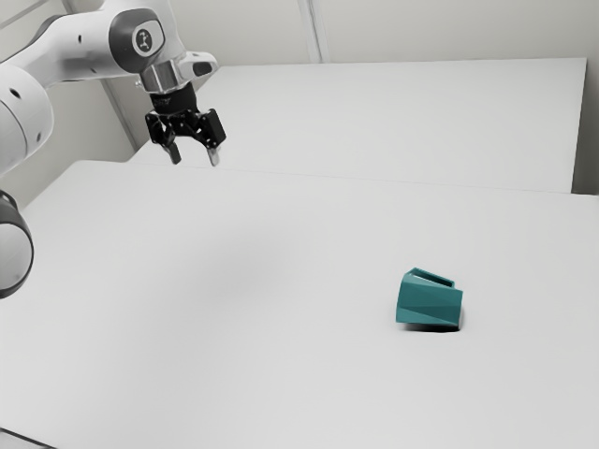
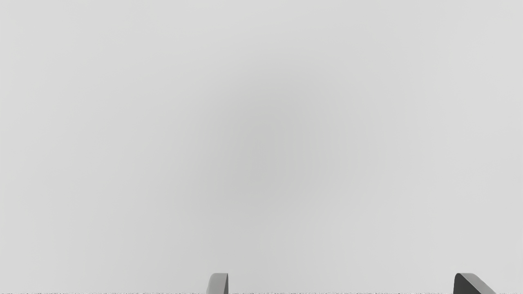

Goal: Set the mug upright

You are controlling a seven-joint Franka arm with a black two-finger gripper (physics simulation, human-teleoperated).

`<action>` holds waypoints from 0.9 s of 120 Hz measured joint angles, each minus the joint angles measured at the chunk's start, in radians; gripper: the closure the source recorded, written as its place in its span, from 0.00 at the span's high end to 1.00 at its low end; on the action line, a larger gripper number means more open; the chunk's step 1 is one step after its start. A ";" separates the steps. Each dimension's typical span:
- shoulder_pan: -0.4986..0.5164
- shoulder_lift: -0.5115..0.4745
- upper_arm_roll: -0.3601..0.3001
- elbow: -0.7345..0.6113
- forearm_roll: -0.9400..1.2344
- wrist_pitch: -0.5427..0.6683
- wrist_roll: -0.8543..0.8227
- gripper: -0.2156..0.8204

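1. arm links (image 1: 80, 47), white with dark grey joints, come in from the exterior view's left edge, and we see them bend toward the upper part of that view.
2. a thin dark line (image 1: 28, 439) slants across the lower corner at the exterior view's left.
3. our black gripper (image 1: 195, 161) hangs at the end of the arm, pointing down, high over the tabletop (image 1: 309, 393) and well apart from it.
4. we have its two fingers (image 1: 174, 152) spread wide, with bare space between them; in the wrist view, too, their tips stand well apart and touch nothing.
5. a soft grey shadow (image 1: 239, 257) lies on the white tabletop, between our gripper and the mug; past our fingertips, the wrist view gives us a plain pale surface with a blurry darker patch.
6. a broad pale panel (image 1: 393, 122) stretches behind the tabletop, with light walls beyond.
7. the teal mug (image 1: 430, 301) rests on its side on the tabletop, toward the exterior view's right and well apart from our gripper. its body is faceted, its handle (image 1: 435, 278) is uppermost, and a dark shadow sits just under it. we cannot tell which way its mouth faces.
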 joint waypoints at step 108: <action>-0.028 0.000 -0.154 -0.326 -0.603 0.393 0.100 0.79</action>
